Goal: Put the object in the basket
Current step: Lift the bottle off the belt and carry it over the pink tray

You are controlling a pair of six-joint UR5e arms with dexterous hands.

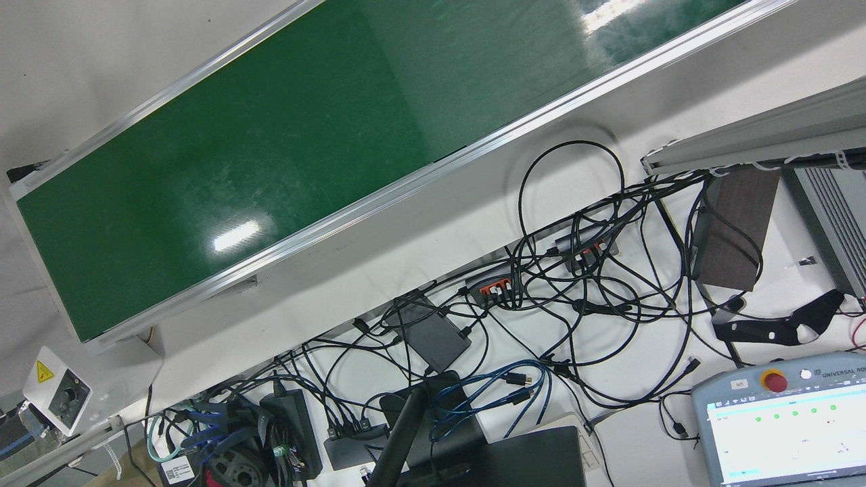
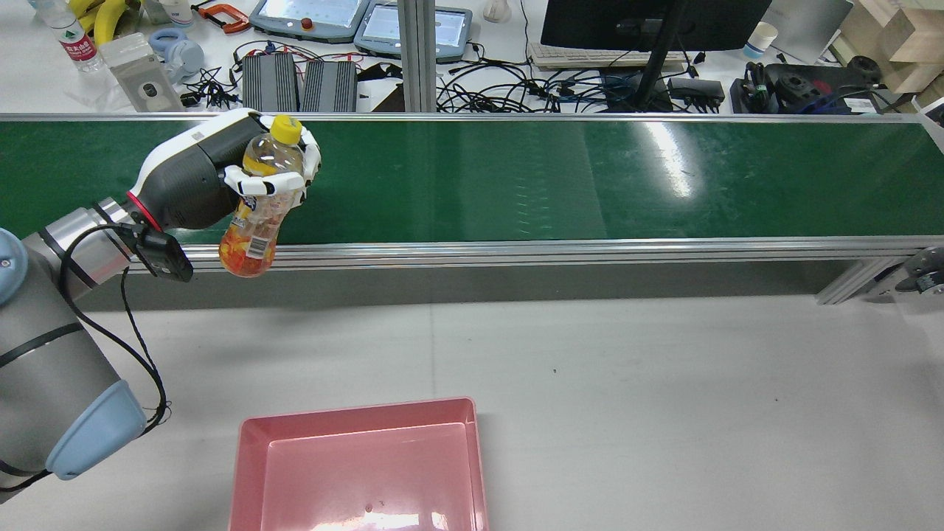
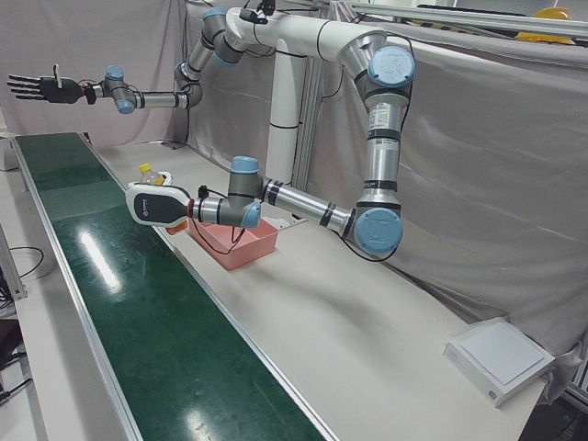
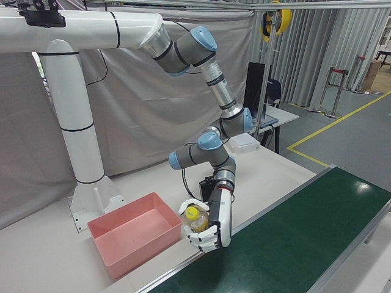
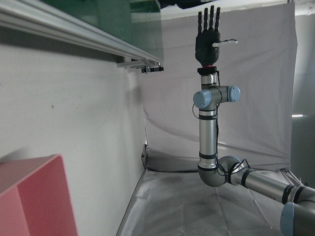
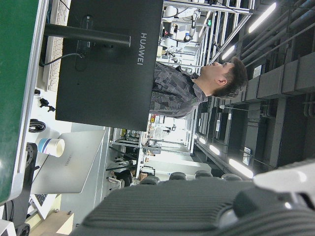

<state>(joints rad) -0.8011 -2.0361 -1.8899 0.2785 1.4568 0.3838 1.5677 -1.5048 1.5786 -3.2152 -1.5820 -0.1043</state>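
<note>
Clear plastic drink bottle with yellow cap (image 2: 258, 214), clasped near-upright in the left hand (image 2: 251, 173) over the green conveyor belt's (image 2: 516, 177) near rail; pink rectangular plastic basket (image 2: 354, 428), empty, lies on the worktop toward the robot; right hand (image 3: 37, 88), splayed empty, is held well apart.

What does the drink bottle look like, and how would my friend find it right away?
Find the long green conveyor belt and follow it to where the left hand reaches over its near edge. The bottle is held in that hand, above the belt's rail and tilted. It is clear with orange drink inside and a yellow cap, unlike the empty pink basket on the table.
</note>
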